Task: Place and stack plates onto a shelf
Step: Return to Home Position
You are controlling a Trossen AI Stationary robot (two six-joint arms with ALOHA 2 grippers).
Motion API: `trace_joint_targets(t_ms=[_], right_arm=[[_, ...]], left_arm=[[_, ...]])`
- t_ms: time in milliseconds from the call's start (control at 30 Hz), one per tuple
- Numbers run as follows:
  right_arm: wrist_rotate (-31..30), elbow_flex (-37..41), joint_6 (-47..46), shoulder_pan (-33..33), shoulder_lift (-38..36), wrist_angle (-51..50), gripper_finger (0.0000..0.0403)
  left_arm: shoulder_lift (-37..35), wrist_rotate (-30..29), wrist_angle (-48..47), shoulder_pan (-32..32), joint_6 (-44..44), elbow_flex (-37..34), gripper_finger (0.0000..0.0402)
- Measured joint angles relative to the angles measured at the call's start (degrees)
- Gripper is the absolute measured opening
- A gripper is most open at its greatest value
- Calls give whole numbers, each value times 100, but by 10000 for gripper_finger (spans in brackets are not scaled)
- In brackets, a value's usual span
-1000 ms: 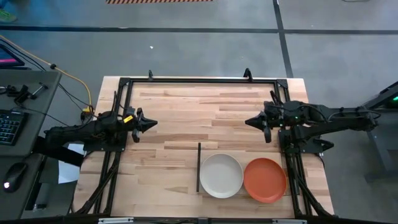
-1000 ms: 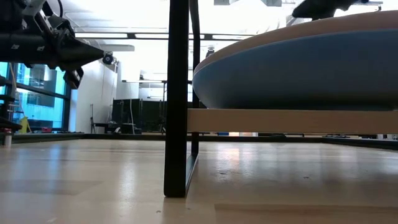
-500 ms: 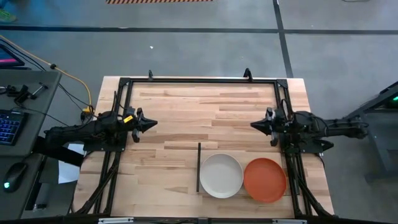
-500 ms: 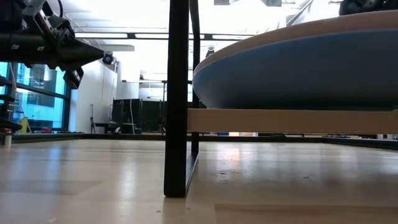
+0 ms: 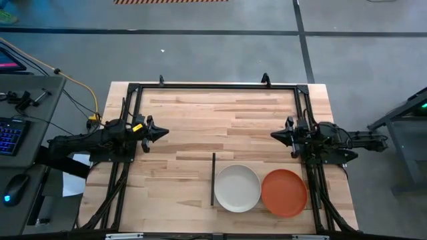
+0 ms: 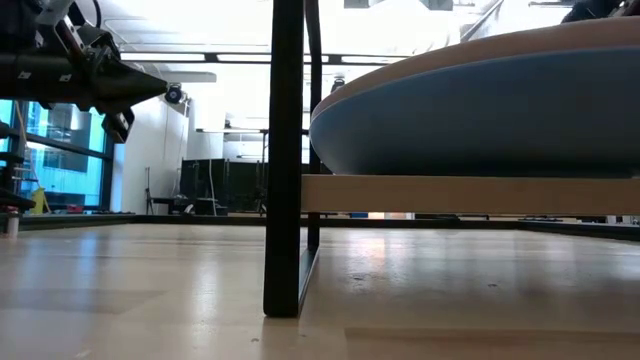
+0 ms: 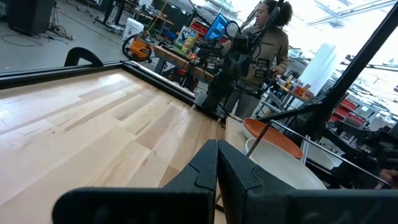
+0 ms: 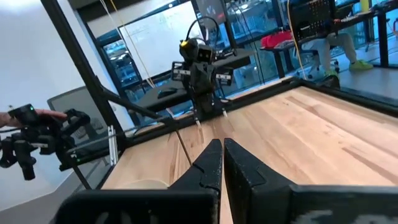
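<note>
The left gripper (image 5: 160, 133) hangs at the table's 9 o'clock side. Its two dark fingers are pressed shut with nothing between them. The right gripper (image 5: 274, 135) hangs at 3 o'clock, closed the same way and holding nothing. Both point at the middle of the wooden butcher-block table (image 5: 200, 113).

Down at 5 o'clock sits the round cream-white plastic plate (image 5: 237, 188). The round orange-red plastic plate (image 5: 284, 193) is just beside it. The thin black upright strip (image 5: 213, 179) stands on the cream plate's other side.

I think the stacking is done and this step is just for parking the arms. The next move needs only a slow tuck-in, kept well away from the plates.

From above, only two plates show. The low view shows more: a round blue plastic plate (image 6: 480, 120) lies under the cream one, on the flat light-wood shelf (image 6: 460, 194). The orange plate does not show there, and I cannot tell what is under it.
</note>
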State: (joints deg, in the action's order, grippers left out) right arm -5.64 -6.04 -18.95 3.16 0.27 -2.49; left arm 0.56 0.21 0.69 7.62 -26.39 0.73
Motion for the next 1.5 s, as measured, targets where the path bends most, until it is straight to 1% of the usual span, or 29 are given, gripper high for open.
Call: trace_joint_targets(t_ms=[400,633,700,833,967,1133,1233,1500], right_arm=[[225,540,147,0,-11,486,0],[335,548,250,0,33,396,0],[356,548,250,0,35,391,0],[585,548,255,0,35,364,0],[616,548,276,0,35,359,0],[677,550,265,0,35,360,0],[679,550,212,0,40,360,0],[624,552,-512,0,53,360,0]], left_arm=[[-35,2,2,-4,2,0,0],[-35,0,2,-24,0,0,0],[-35,0,0,-82,2,0,0],[-35,-2,2,-335,0,0,0],[-35,10,0,-613,0,0,0],[-35,12,2,-647,0,0,0],[-35,7,2,-654,0,0,0],[-32,-2,1,-737,0,0,0]])
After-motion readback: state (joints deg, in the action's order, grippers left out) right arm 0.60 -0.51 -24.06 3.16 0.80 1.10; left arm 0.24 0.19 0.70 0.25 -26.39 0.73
